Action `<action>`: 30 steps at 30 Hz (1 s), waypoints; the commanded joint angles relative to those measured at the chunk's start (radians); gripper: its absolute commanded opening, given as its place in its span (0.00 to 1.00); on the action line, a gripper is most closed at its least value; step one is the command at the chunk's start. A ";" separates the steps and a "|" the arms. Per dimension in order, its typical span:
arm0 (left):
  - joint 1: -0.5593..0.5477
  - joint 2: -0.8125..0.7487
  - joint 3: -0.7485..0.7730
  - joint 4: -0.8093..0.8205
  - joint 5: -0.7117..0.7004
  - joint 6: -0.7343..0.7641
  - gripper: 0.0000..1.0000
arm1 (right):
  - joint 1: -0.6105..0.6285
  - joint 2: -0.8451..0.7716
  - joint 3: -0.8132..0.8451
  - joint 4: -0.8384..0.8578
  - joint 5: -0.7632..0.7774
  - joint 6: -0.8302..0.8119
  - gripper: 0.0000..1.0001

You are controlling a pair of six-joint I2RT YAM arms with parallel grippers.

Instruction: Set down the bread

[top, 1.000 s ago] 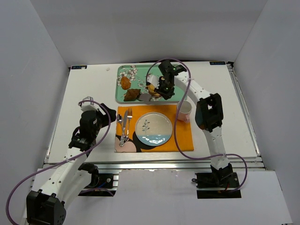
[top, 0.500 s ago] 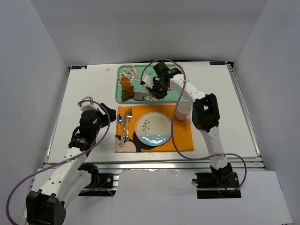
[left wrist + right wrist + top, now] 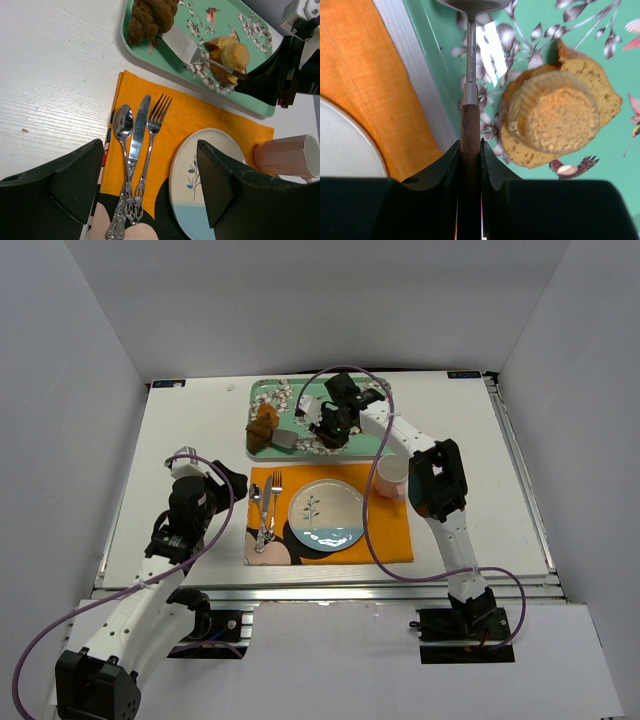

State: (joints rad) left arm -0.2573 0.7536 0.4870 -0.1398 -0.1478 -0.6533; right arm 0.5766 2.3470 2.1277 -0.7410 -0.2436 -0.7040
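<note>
Right pincer (image 3: 470, 145) clamps a spatula (image 3: 177, 42) handle; its blade seems to touch the bread (image 3: 150, 17) on the green tray (image 3: 227, 20). Left pincer (image 3: 149, 150) gapes wide, empty.

Our arms: right reaching, left folded.
Our right pincer (image 3: 324, 426) is extended far forward, clamped on a spatula (image 3: 284, 440); our left pincer (image 3: 150, 170) gapes, elbow bent.

Mint-green floral tray (image 3: 235, 17) sits at the back of the white table (image 3: 50, 75), with a pale golden stacked bun (image 3: 231, 56) on it, just beside a brown-handled metal spatula (image 3: 176, 42). Nearer, the orange cloth placemat (image 3: 200, 117) holds a silver spoon (image 3: 121, 125), knife (image 3: 138, 131), fork (image 3: 152, 130) and a white-and-blue round plate (image 3: 200, 172). Pink mug (image 3: 285, 155) is at its far right corner.
</note>
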 commanded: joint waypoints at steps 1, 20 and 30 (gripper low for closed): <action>0.004 -0.020 0.035 -0.015 -0.013 -0.009 0.84 | 0.009 -0.003 -0.009 0.094 -0.051 0.014 0.00; 0.004 -0.013 0.033 -0.003 -0.009 -0.023 0.84 | 0.014 -0.018 -0.107 0.147 0.007 -0.049 0.00; 0.004 -0.028 0.027 -0.017 -0.015 -0.028 0.84 | 0.017 0.020 -0.052 0.152 -0.029 -0.025 0.00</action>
State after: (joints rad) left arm -0.2573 0.7452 0.4870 -0.1574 -0.1497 -0.6746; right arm 0.5896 2.3692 2.0327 -0.6331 -0.2462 -0.7349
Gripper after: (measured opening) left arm 0.842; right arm 0.223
